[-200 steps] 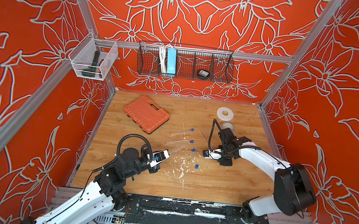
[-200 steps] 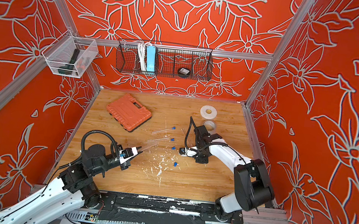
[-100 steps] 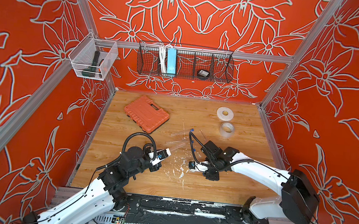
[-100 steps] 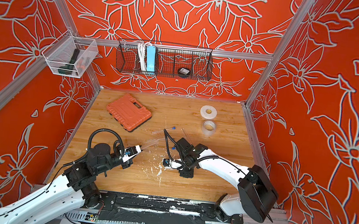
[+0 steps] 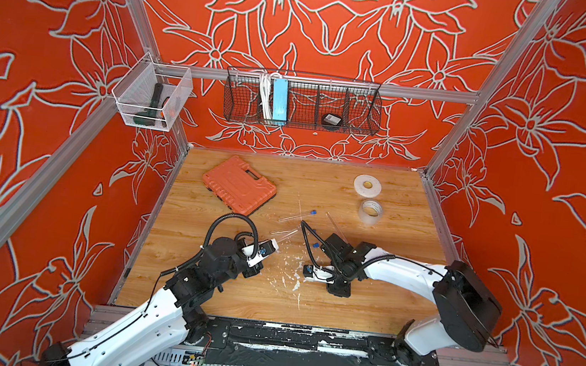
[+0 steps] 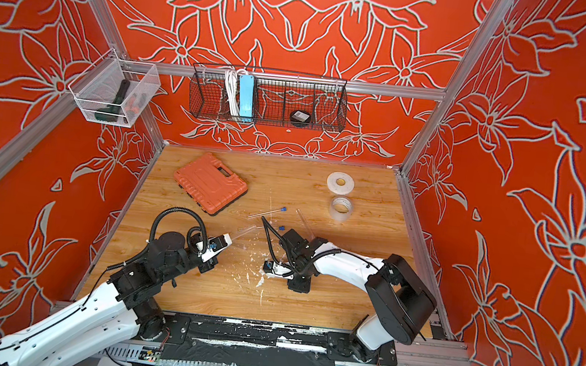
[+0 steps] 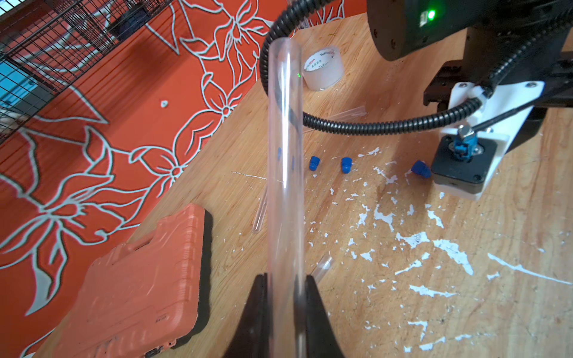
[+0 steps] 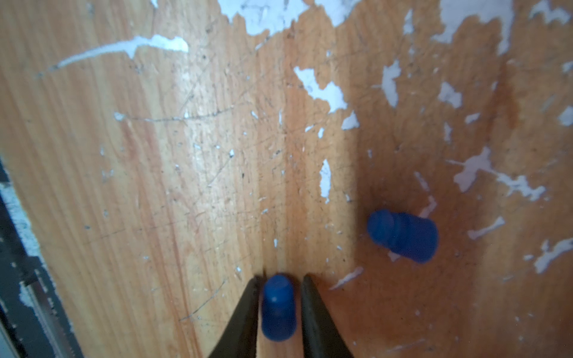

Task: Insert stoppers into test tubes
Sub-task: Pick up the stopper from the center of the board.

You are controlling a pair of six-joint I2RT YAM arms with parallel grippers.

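First the left pincer [image 7: 285, 279]: it's clenched on a slender clear plastic test tube [image 7: 285, 148], gripped near one end. The tube's long axis runs straight out ahead of the fingertips, lifted off the worn wooden tabletop [image 7: 403, 294].

Across to the right pincer [image 8: 282, 276]: it's down low over the wood, jaws parted just enough to straddle a tiny bright blue plug-shaped stopper [image 8: 279, 310]. Slim gaps show either side, so it looks released, not pinching yet. That stopper lies lengthwise between the fingers, narrow end pointing forward past the tips. A straight squeeze should catch it, no twist needed. A second blue stopper [image 8: 403, 235] lies on its side nearby, outside one jaw.
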